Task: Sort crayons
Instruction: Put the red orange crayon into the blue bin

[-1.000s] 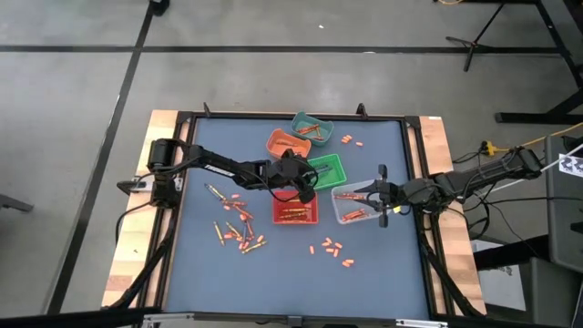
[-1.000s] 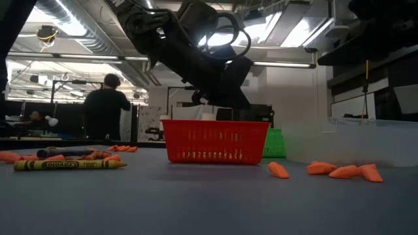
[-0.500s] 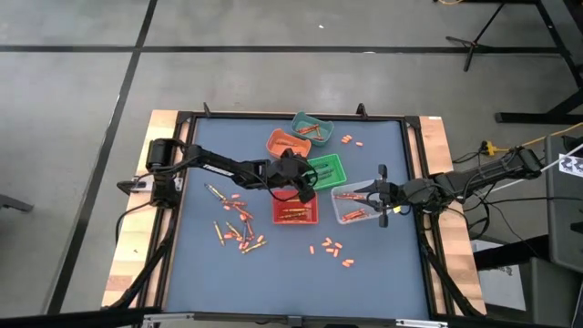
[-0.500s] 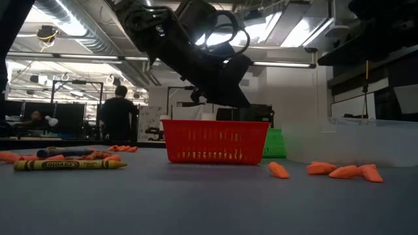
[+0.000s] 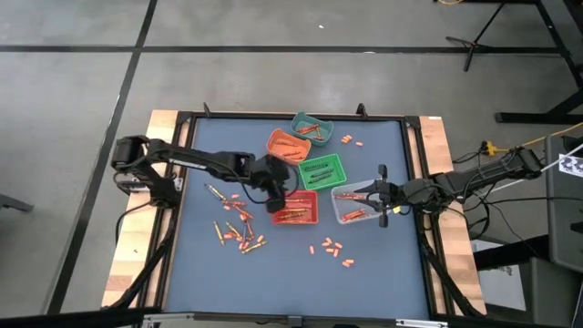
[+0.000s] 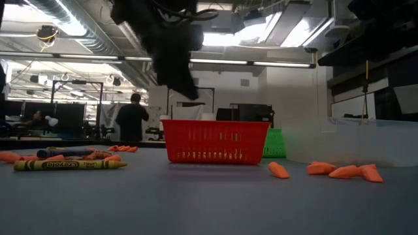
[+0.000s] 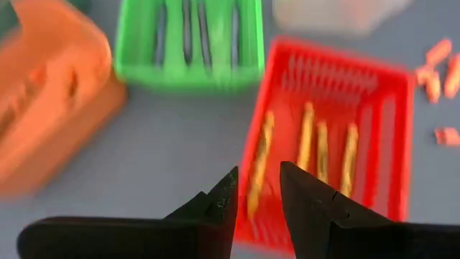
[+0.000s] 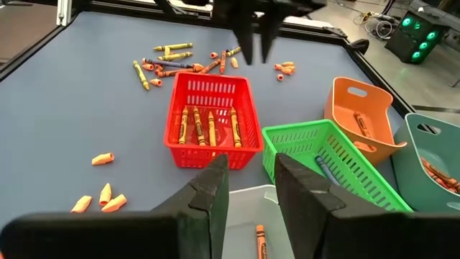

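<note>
Loose crayons (image 5: 239, 228) lie on the blue mat left of centre, and orange stubs (image 5: 332, 248) lie nearer the front. More crayons lie in the red bin (image 5: 296, 208), the green bin (image 5: 321, 169), the orange bin (image 5: 284, 144), the teal bin (image 5: 311, 128) and the clear bin (image 5: 351, 205). My left gripper (image 7: 257, 171) hangs open above the red bin's left edge (image 7: 251, 180), pointing slantwise down, nothing between its fingers. My right gripper (image 8: 250, 162) waits open over the clear bin (image 8: 251, 223), also with nothing between its fingers.
A few orange stubs (image 5: 351, 139) lie at the far right by the teal bin. The five bins crowd the mat's middle and far part. Bare mat shows at the near edge and the far left. A person stands in the room beyond the table (image 6: 134, 117).
My left gripper has drawn back from over the red and green bins toward the table's left edge and has risen, tipping less steeply. Its fingers stay apart. The bins and crayons have not moved.
</note>
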You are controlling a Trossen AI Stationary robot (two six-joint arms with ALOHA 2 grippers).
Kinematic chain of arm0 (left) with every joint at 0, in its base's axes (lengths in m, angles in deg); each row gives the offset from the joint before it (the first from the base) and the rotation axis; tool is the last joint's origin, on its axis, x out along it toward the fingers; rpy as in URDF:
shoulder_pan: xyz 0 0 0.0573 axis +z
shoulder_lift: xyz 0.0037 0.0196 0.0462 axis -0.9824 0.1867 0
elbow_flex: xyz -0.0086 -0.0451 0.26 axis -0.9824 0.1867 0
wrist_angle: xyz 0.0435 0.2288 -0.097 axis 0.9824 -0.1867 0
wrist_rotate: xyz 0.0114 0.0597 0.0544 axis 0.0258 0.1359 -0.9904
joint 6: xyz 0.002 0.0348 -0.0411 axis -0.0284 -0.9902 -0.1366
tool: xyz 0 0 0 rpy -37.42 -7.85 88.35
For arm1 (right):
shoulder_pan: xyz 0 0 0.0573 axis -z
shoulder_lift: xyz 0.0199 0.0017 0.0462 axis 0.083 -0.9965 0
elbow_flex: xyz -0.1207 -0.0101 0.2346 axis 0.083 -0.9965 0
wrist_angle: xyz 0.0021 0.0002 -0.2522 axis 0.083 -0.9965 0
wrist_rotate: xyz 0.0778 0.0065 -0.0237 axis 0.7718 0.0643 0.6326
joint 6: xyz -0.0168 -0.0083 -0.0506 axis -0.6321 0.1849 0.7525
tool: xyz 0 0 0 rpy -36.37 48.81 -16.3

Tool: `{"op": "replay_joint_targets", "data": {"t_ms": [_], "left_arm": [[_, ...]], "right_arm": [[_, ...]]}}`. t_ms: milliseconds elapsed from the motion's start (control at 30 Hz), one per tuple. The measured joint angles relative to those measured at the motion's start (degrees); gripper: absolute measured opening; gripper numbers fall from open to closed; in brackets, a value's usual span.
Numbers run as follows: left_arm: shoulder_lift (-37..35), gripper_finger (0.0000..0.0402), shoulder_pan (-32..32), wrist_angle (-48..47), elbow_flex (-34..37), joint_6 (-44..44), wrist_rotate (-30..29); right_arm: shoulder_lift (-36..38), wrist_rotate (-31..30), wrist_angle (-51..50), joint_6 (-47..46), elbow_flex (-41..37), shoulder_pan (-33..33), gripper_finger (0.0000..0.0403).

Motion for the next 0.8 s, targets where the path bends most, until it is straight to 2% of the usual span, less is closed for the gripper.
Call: {"op": "replay_joint_targets", "data": {"t_ms": [300, 433, 800], "left_arm": [[-0.3, 0.0089, -3.7, -21.8, 0.0, 4.0, 0.9], [-0.3, 0.0089, -5.0, -27.5, 0.1, 4.2, 0.6], [-0.2, 0.0089, -5.6, -23.3, 9.7, 4.3, 0.6]], "right_arm": [[0.0, 0.0, -0.6, 0.0, 0.0, 0.0, 0.0113], [0.0, 0.0, -0.8, 0.0, 0.0, 0.0, 0.0113], [0.0, 0.0, -0.9, 0.0, 0.0, 0.0, 0.0113]]}}
